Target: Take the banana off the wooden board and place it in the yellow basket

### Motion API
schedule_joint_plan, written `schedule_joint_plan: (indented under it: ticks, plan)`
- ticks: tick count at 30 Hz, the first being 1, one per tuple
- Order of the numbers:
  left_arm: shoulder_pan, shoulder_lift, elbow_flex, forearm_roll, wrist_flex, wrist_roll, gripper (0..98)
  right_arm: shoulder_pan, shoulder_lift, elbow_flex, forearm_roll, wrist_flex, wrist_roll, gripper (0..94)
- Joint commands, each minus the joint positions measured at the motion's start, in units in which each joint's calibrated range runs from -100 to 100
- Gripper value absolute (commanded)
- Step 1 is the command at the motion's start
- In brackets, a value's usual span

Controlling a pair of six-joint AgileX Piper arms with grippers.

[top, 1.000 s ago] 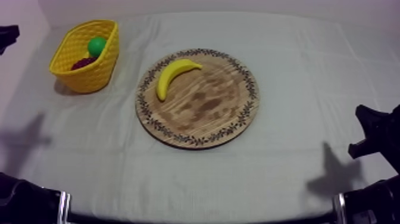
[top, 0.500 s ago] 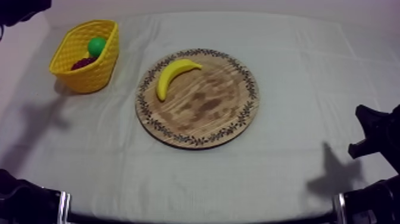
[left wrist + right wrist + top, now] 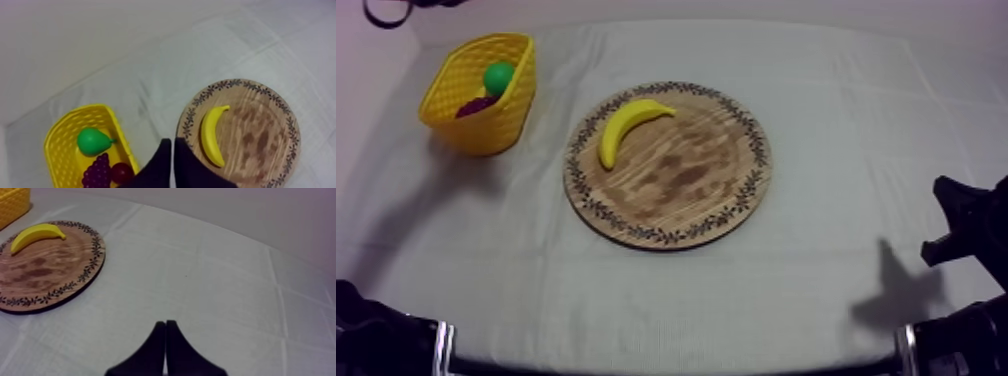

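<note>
Upper left of the top frame: yellow basket (image 3: 496,125) on the table (image 3: 816,300), with pear (image 3: 498,77) and grapes (image 3: 474,104) inside. I judge there's room for the drop. My left pincer (image 3: 172,143) hangs high, lined up between basket and board, closed on nothing, so it must open before descent. Banana (image 3: 628,125) lies flat on the wooden board (image 3: 686,190), on the basket side, untouched. My right pincer (image 3: 165,323) is closed empty, parked at the right, well apart.
</note>
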Motion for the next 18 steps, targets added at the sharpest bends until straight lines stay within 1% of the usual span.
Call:
schedule_joint_plan:
  ticks: [1,12,18]
  plan:
    - [0.64,3.02,-0.96,0.27,0.02,-0.08,0.0,0.01,0.0,-0.05,-0.01,-0.01,0.01,0.3]
    - [3.3,15.18,-5.08,0.11,1.05,0.46,0.0,0.08,0.0,-0.05,-0.01,-0.01,0.01,0.3]
    - [3.96,21.37,-5.23,0.25,1.13,0.54,0.0,0.09,0.0,-0.05,-0.01,-0.01,0.01,0.3]
